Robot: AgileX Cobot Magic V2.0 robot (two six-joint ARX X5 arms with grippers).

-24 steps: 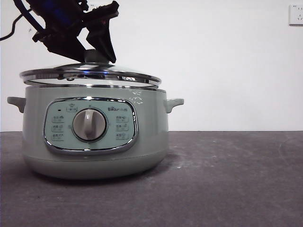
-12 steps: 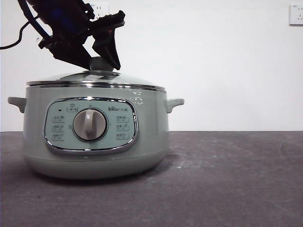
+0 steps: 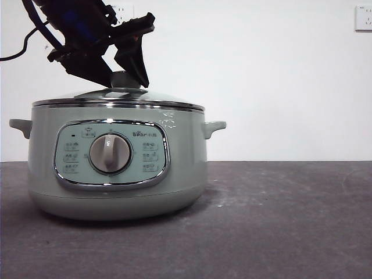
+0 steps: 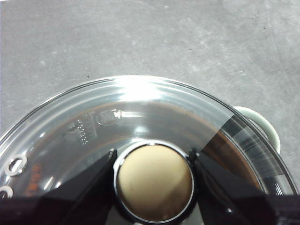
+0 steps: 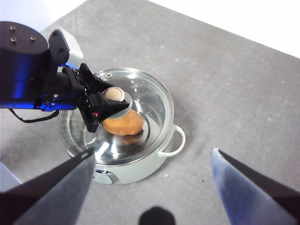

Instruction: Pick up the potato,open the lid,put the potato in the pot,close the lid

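The potato point(image 5: 123, 123) already lies inside the pot point(image 3: 116, 168), and the lid point(image 3: 116, 99) sits on the pot's rim. The left hand point(image 4: 153, 180) pinches the lid's knob point(image 4: 154, 182); only letting go remains. The right hand point(image 5: 150, 183) hangs spread high above the pot.

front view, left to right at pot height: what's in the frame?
pot's left side handle → control panel → central dial → pot's right side handle → wall outlet at the far top right. Above the pot, the left gripper is on the lid knob.
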